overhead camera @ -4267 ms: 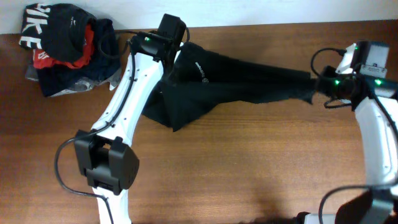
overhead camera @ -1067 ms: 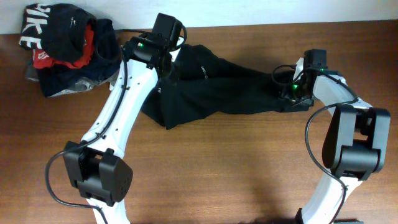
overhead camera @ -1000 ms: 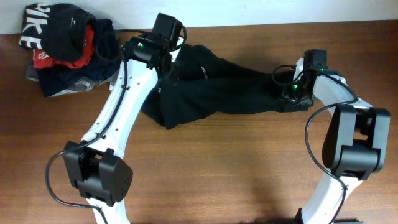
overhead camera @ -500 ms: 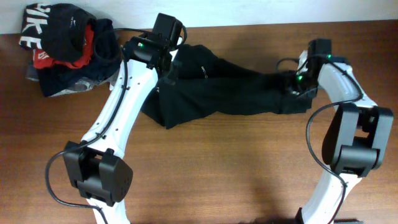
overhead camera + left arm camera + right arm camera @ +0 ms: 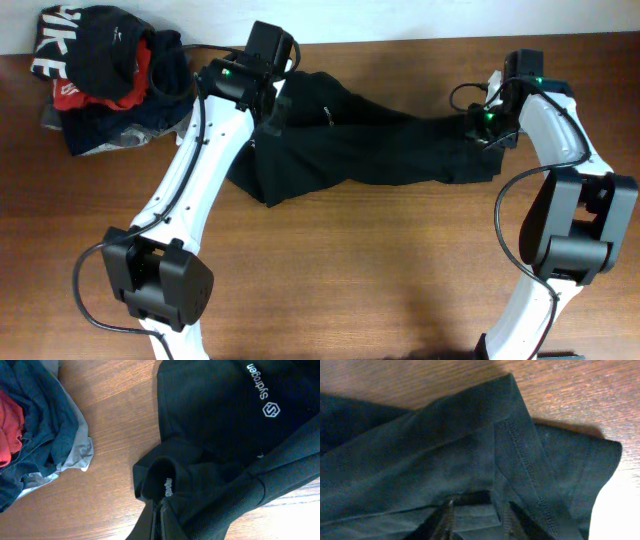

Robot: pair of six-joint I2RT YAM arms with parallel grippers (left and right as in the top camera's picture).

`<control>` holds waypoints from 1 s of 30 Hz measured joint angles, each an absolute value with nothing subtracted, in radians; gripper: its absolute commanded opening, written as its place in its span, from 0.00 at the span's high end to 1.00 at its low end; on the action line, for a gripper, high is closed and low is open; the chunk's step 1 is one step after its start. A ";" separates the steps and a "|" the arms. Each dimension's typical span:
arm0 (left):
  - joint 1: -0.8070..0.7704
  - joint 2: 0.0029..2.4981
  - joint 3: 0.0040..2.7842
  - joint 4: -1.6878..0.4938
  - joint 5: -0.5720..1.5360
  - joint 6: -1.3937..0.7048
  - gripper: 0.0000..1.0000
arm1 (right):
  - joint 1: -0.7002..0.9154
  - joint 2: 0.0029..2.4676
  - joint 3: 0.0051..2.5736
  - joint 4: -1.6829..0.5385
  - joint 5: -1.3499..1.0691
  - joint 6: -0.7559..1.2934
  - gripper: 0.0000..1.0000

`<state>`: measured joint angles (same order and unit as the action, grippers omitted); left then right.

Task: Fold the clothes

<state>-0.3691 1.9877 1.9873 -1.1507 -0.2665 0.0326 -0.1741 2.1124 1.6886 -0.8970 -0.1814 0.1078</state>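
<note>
My left arm rises from its base at the lower left of the overhead frame and slants to the upper middle, wrist bent over. Its tool points down, and in the left wrist view the tool has its jaws pressed together, pinching the black T-shirt. My right arm climbs the right edge and hooks back left at the top. Its tool also aims down at the surface. In the right wrist view the tool has its fingers apart with cloth between; I can't tell whether they grip.
</note>
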 measured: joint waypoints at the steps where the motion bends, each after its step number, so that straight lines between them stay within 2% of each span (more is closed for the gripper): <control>1: -0.369 1.988 1.987 -1.151 -0.267 0.033 1.00 | -0.174 2.114 1.689 -0.897 -0.181 0.108 0.60; 18: -0.369 1.988 1.987 -1.144 -0.267 0.033 1.00 | -0.174 2.148 1.561 -0.810 -0.182 0.108 0.61; 22: -0.369 1.988 1.987 -1.139 -0.267 0.033 1.00 | -0.174 2.148 1.559 -0.799 -0.187 0.107 0.71; 28: -0.369 1.988 1.987 -1.139 -0.267 0.033 1.00 | -0.174 2.148 1.559 -0.792 -0.218 0.106 0.79; 30: -0.369 1.988 1.987 -1.139 -0.267 0.033 1.00 | -0.174 2.148 1.559 -0.793 -0.224 0.106 0.87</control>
<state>-0.3691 1.9877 1.9873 -1.1393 -0.2668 0.0326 -0.1741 2.1479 1.5593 -0.7925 -0.2245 0.1059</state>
